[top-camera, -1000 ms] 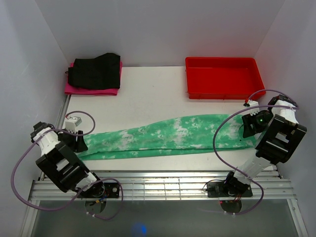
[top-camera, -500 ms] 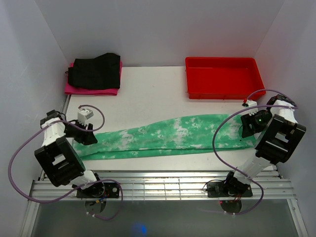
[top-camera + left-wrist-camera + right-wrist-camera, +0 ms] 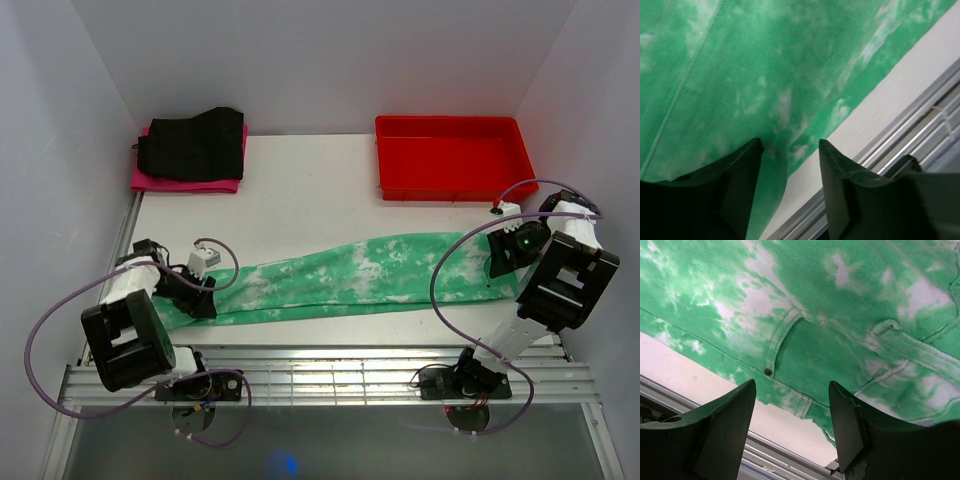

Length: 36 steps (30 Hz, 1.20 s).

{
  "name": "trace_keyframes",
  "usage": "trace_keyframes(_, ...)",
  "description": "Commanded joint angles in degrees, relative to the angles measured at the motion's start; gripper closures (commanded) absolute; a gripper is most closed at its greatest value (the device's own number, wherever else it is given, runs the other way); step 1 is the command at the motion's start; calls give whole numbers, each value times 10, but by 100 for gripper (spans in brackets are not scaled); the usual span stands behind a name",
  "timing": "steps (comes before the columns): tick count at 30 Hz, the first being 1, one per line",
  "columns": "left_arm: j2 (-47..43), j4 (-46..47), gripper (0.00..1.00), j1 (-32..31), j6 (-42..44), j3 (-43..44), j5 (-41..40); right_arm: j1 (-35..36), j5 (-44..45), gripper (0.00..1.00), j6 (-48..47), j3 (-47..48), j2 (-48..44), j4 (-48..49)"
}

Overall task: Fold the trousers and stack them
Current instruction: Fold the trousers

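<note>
The fingers of the left gripper are apart, with nothing pinched between them. The right gripper has its fingers wide apart too and holds nothing.

The trousers lie flat in one long strip in front of the red tray, on the side nearer the arms. They run far out to the tray's left. The waist end, with a pocket, is in front of the tray's right corner, under the right gripper.

A second ago the left gripper was at the very tip of the legs, farthest from the tray. Now it has slid closer to the tray and hangs over the leg end. The right gripper has stayed put.

I think the left one is getting ready to pinch the legs for the next fold. The trousers are only folded lengthwise so far.
</note>
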Motion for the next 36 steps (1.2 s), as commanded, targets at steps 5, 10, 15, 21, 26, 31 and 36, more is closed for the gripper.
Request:
trace_keyframes(5,-134,-46,32,42,-65,144,53,14,-2,35,12,-4,-19,-5)
trace_keyframes(10,-65,-126,37,165,-72,230,114,15,-4,36,6,-12,-27,-1)
trace_keyframes(15,76,-153,43,314,-42,238,132,15,-8,36,-6,-28,-34,3)
trace_keyframes(21,137,-136,43,361,-44,236,154,17,-14,36,0,-32,-27,4)
trace_keyframes(26,133,-74,44,364,-68,204,135,19,-17,36,7,-23,-22,0)
trace_keyframes(31,143,-17,47,364,-94,182,112,24,-16,36,12,-24,-23,0)
trace_keyframes(36,154,4,47,364,-89,171,104,29,-12,37,14,-21,-25,-2)
